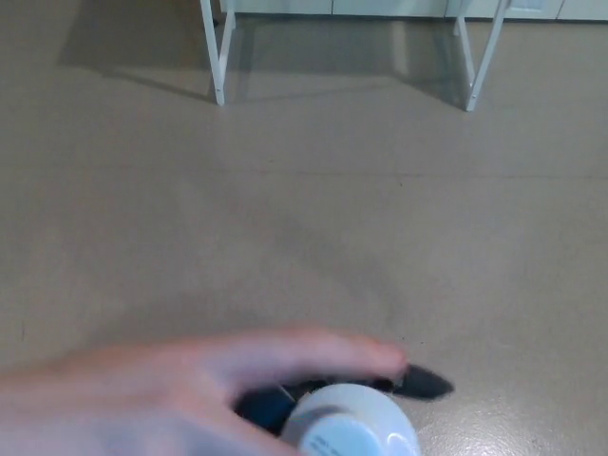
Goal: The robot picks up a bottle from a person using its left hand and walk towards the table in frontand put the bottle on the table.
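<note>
A white bottle (350, 429) with a pale blue label shows at the bottom edge, seen from above. Black parts of my left hand (423, 383) show just right of the bottle and at its left side, close against it. A person's hand (190, 389), blurred, reaches in from the lower left and lies over the bottle's far side and over most of my hand. Whether my hand grips the bottle is hidden. My right hand does not show.
One white leg of the table (218, 52) stands on the beige floor (313, 209) at the top, the other leg (483, 57) to the right. White cabinet fronts run along the top edge behind them.
</note>
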{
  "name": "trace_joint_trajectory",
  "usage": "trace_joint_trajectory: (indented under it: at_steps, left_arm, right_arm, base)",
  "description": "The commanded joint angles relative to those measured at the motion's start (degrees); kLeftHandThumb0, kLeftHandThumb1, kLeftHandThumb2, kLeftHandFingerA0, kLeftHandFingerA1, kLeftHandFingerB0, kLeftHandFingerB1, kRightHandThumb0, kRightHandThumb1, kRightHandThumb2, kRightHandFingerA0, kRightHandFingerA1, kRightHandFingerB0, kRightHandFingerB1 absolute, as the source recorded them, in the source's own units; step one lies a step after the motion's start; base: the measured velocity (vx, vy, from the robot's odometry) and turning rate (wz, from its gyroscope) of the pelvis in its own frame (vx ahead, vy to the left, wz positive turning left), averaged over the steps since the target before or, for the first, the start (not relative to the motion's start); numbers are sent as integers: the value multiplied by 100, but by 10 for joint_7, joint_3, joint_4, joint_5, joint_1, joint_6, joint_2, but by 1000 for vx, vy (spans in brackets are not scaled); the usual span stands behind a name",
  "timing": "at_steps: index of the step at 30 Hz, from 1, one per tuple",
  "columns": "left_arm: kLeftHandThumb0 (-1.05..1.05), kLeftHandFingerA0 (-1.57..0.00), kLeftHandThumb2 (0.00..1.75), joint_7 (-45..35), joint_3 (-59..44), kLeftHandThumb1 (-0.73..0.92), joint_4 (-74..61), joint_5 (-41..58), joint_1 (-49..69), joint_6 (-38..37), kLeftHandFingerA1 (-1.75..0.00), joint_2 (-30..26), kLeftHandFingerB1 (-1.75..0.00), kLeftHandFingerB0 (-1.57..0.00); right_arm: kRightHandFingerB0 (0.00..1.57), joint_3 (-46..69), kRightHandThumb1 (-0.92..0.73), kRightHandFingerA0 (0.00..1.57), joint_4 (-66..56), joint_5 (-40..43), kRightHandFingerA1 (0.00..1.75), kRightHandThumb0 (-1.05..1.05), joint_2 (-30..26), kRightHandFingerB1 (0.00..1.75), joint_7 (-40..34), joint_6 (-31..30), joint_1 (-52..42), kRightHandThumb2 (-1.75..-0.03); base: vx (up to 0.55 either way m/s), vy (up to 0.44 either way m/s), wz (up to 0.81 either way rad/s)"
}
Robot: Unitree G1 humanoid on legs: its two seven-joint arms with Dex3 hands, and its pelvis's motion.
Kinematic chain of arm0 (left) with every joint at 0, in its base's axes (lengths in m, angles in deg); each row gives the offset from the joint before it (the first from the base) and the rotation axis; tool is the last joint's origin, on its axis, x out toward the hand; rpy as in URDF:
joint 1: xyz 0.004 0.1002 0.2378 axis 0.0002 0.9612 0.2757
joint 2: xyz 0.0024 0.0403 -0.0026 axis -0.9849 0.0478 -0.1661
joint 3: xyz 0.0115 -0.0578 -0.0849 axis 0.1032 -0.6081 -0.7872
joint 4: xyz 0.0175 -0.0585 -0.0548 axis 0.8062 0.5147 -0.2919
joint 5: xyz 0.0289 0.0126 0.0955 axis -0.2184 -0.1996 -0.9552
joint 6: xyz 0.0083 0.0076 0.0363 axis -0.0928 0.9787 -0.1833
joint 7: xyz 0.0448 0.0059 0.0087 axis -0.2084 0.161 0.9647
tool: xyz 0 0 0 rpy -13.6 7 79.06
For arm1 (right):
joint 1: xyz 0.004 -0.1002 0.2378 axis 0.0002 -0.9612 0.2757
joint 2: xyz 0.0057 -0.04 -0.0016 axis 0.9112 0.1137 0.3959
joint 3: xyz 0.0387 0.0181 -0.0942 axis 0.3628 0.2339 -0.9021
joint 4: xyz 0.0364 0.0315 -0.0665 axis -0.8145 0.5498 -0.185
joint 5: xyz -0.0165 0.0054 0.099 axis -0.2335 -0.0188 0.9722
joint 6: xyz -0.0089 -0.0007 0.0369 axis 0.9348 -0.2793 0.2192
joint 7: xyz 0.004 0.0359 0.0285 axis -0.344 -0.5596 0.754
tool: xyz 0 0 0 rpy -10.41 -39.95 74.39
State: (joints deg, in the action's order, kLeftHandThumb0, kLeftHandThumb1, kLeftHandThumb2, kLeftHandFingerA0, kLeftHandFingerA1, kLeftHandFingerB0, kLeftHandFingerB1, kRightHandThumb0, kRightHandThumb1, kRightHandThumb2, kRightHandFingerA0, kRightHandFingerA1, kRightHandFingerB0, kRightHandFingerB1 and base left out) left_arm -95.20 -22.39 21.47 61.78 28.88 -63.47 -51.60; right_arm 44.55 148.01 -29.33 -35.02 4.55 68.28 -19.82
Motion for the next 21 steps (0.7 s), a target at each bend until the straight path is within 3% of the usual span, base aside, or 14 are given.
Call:
trace_joint_trajectory:
  at_steps: [1,10,16,21]
  left_arm:
    - [-10,-99,76,32,3,79,-12,-25,8,16,-133,13,-110,-77]
    - [-11,-97,75,34,2,78,-11,-23,20,16,-133,14,-108,-79]
    - [-11,-98,74,36,-4,78,-14,-14,16,33,-132,18,-109,-80]
    - [-12,-105,71,40,-14,77,-12,-16,17,27,-122,16,-103,-83]
  right_arm:
    - [57,4,-68,68,2,0,47,-22,-5,41,4,-9,1,-60]
    - [59,2,-66,73,5,-4,49,-23,-5,41,3,-11,1,-59]
    - [58,5,-67,68,7,-3,46,-21,-6,41,14,-13,10,-60]
    - [59,2,-67,71,9,-7,47,-23,-6,41,16,-13,12,-60]
  base:
    - [0,0,0]
    - [0,0,0]
    - [0,0,0]
    - [93,-44,8]
